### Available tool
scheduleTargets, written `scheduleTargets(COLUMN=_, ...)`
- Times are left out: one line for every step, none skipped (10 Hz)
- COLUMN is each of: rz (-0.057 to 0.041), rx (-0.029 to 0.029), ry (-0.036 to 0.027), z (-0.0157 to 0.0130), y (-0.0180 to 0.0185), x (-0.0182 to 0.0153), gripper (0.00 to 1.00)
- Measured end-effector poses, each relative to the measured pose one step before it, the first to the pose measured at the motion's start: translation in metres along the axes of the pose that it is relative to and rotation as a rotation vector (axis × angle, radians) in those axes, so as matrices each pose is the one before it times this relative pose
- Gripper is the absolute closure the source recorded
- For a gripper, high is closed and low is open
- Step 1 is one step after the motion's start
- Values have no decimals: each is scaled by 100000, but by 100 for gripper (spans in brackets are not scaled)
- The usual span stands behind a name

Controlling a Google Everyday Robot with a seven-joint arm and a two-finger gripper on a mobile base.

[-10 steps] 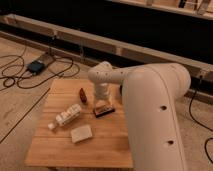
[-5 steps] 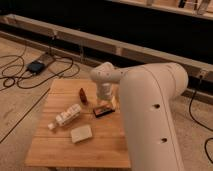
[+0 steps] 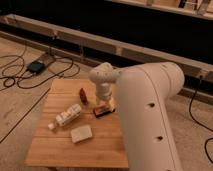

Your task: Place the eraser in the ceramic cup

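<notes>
The gripper [image 3: 104, 102] hangs low over the middle of the wooden table [image 3: 55, 150], right above the eraser [image 3: 101, 112], and I cannot tell whether it grips anything. The eraser, a small black rectangular block with an orange-tan strip, lies on the planks. A small dark red object [image 3: 83, 95] stands just left of it, a white bottle [image 3: 68, 115] lies on its side further left, and a pale cream block [image 3: 81, 133] sits nearer, while the smooth, rounded white arm [image 3: 150, 115] fills the right.

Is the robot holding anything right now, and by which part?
Cannot tell. The gripper sits right at the eraser on the wooden table, but the arm hides whether it has hold of it.
</notes>
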Motion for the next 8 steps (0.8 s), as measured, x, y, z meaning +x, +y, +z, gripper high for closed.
scheduleTargets(rz=3736, rx=-1490, ry=954, z=123, y=61, x=57, gripper=35)
scheduleTargets(rz=472, rx=-62, ry=-6, z=-22, y=-34, x=-41, gripper=35)
scheduleTargets(rz=-93, rx=0, ry=16, z=7, y=103, x=80, gripper=35)
scheduleTargets(rz=-153, rx=-25, ry=39, z=1, y=93, x=82, gripper=35)
scheduleTargets(rz=-5, rx=37, ry=-9, z=16, y=-14, x=-10, gripper=35)
scheduleTargets(rz=35, rx=3, ry=-6, z=0, y=-19, x=-17, gripper=35)
scheduleTargets(rz=-20, rx=-26, ry=-5, z=-12, y=24, x=8, gripper=35)
scheduleTargets(rz=9, rx=27, ry=11, z=10, y=-16, x=-1, gripper=35)
